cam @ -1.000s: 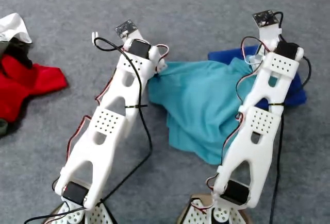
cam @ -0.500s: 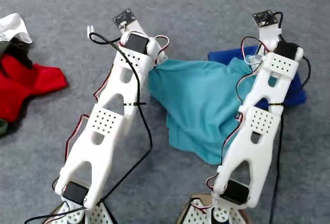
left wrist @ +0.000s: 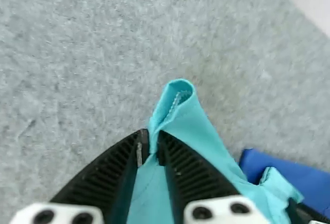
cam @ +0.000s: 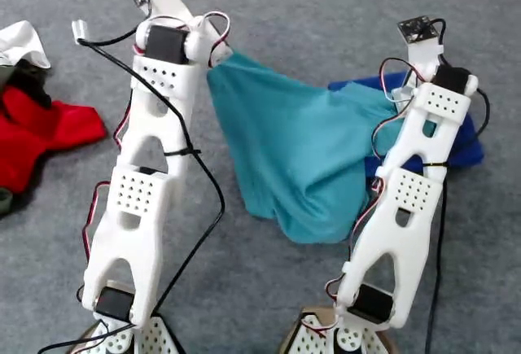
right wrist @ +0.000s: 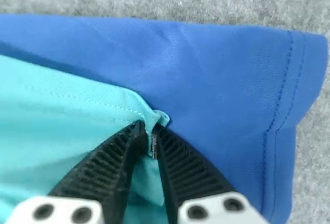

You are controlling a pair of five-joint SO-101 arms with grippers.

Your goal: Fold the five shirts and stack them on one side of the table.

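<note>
A teal shirt [cam: 297, 155] is stretched between both arms over the grey table. My left gripper [cam: 213, 45] is shut on one of its corners, lifted at the far middle-left; the pinched teal fold [left wrist: 174, 112] sticks out past the black jaws. My right gripper [cam: 404, 92] is shut on the opposite teal edge [right wrist: 154, 118], right above a folded blue shirt [right wrist: 216, 74] at the far right [cam: 466, 144]. A red shirt [cam: 37, 136] lies crumpled at the left edge.
A white garment [cam: 20, 41] and a dark one [cam: 23, 81] lie by the red shirt at the far left. Grey carpet-like tabletop [cam: 293, 20] stretches behind both grippers. The arm bases stand at the near edge.
My left gripper has pulled its teal corner up and away, toward the far left, stretching the shirt taut and lifting its near edge. The right arm has stayed put.
</note>
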